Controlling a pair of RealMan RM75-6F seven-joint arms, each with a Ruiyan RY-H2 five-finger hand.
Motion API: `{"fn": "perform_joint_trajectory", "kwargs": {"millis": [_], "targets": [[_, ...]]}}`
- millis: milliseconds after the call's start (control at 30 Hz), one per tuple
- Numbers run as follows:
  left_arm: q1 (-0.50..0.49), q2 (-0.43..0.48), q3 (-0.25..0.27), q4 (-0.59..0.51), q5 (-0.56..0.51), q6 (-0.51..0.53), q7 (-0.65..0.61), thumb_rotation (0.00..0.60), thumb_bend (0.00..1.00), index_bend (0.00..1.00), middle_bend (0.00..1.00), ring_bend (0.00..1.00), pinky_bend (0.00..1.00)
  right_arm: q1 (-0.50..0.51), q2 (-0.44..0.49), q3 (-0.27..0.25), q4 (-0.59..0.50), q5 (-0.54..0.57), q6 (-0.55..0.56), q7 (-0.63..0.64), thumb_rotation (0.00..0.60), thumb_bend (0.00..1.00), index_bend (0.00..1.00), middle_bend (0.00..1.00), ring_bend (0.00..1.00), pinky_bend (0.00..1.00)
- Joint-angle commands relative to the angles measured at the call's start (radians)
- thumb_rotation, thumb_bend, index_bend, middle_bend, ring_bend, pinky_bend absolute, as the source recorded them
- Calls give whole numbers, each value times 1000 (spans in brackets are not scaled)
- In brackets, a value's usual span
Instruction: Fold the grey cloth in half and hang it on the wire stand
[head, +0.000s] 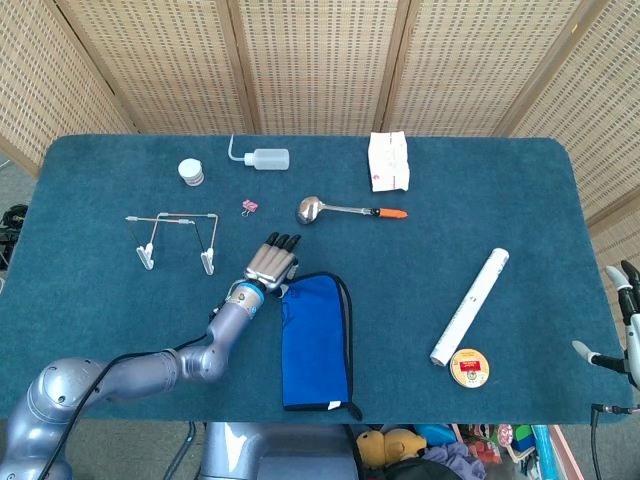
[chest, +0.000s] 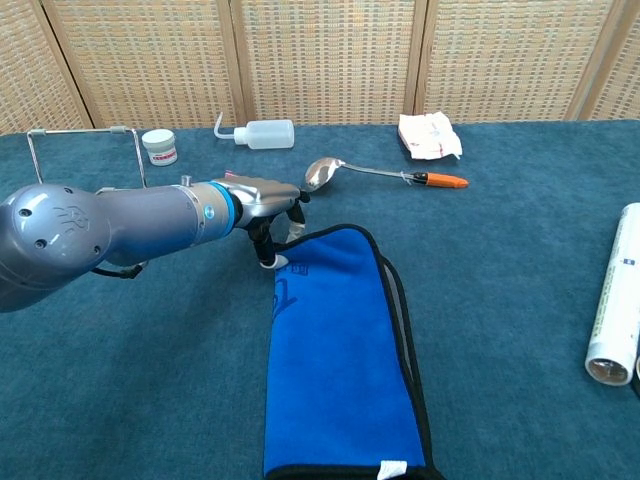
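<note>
The blue, black-edged cloth lies folded on the teal surface, its far corner pinched by the left hand; hanging on the wire stand, at ten o'clock, remains undone.
</note>
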Motion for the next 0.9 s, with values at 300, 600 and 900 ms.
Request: {"fn": "perform_joint_trajectory", "kwargs": {"millis": [300,600,900], "targets": [[-1,12,-3,-17,19,22,-2,600,677,768,0,0,0,0,1,-1,1,-2,1,2,600,0,0,0,0,0],[-11,48,-23,-49,22,36,0,600,742,813,0,0,0,-1,2,-1,1,-2,1,4,600,0,0,0,0,0],[-41,121,-65,-122,5,78,26,600,753,833,0,0,0,-2,4,0,1,-1,2,10,600,0,0,0,0,0]]}}
